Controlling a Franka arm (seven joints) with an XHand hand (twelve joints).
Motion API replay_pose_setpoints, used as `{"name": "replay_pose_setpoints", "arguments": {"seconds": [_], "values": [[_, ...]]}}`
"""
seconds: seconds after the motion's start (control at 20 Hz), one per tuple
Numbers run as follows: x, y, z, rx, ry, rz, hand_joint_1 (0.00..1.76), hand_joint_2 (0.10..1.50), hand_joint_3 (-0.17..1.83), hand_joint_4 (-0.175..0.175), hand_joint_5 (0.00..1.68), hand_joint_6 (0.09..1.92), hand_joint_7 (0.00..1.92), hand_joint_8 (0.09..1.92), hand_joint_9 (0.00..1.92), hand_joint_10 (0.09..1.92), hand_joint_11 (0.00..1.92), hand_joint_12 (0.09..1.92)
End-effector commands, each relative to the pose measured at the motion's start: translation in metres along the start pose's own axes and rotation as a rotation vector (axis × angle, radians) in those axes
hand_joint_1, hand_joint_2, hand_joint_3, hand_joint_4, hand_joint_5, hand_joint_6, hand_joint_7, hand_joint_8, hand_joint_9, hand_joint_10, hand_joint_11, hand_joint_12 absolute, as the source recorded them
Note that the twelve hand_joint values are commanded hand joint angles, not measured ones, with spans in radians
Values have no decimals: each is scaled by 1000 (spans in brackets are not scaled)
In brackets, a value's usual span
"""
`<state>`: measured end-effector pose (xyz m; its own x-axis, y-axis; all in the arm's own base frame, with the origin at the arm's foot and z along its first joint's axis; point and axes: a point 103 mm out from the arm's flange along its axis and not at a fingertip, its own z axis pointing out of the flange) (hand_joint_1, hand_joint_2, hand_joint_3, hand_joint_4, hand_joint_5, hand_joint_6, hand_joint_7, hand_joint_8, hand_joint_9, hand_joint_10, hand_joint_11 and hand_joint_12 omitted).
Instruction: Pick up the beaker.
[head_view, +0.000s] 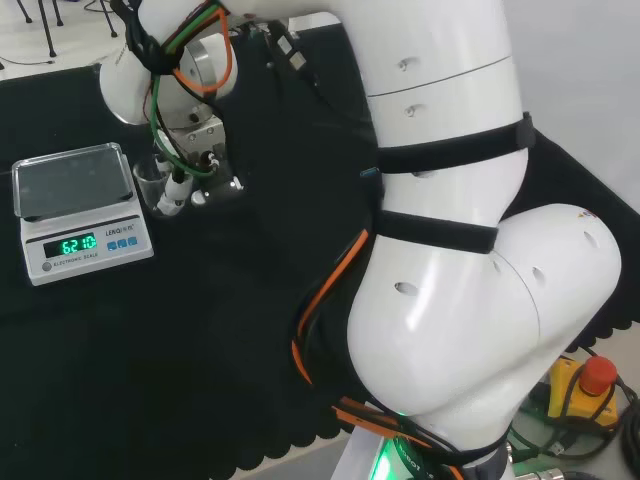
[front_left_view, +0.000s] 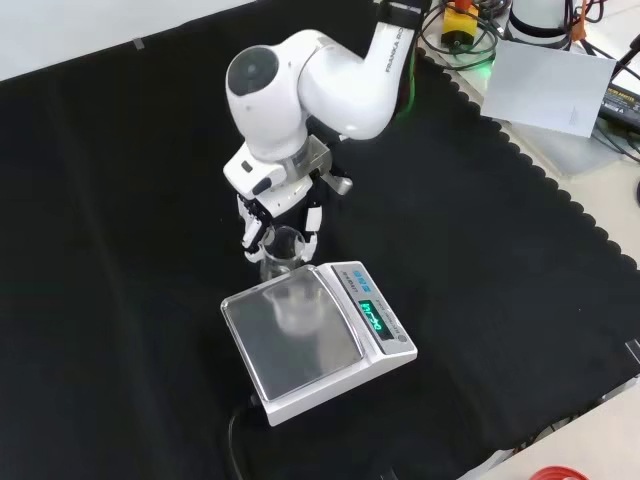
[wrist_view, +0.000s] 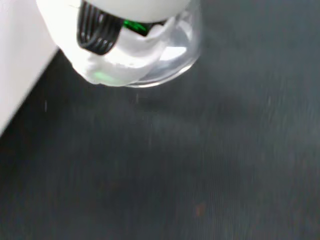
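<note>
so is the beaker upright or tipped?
Upright: the beaker stands mouth-up on the cloth beside the scale, the hand around it.

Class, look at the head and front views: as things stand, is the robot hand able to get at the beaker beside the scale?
Probably yes. The robot hand is already down at the beaker, fingers on either side. The scale stands close beside it, but leaves the hand's side free.

Even, bright overhead light fills the room. The black cloth (front_left_view: 120, 300) swallows shadows, while the scale (front_left_view: 318, 338) pan shows a pale sheen at its centre. The wrist view is soft throughout (motion-smeared), the hand (wrist_view: 120, 60) a blurred white mass at 11 o'clock, glare on the beaker (wrist_view: 177, 55).
</note>
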<state>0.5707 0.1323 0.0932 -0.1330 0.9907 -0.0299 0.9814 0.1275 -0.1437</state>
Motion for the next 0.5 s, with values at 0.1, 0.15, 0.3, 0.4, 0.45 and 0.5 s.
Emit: {"name": "replay_pose_setpoints", "arguments": {"seconds": [0.1,0.15,0.3,0.4,0.45,0.5], "values": [[-3,0,-14,-63,9,31,1151,707,648,-40,1159,867,1190,1009,1380,578,1362,818],[-4,0,-16,-62,12,33,1151,701,661,-38,1159,872,1192,1010,1385,575,1365,814],[-9,-1,-21,-64,17,42,1150,690,681,-36,1160,881,1198,1013,1391,571,1373,808],[-11,-1,-26,-67,14,45,1150,688,685,-35,1160,882,1201,1014,1392,570,1375,807],[-13,0,-28,-52,15,46,1150,688,687,-35,1160,883,1201,1015,1393,570,1375,807],[-16,1,-29,-12,34,41,1142,698,673,-14,1150,892,1190,1016,1389,566,1365,810]]}}
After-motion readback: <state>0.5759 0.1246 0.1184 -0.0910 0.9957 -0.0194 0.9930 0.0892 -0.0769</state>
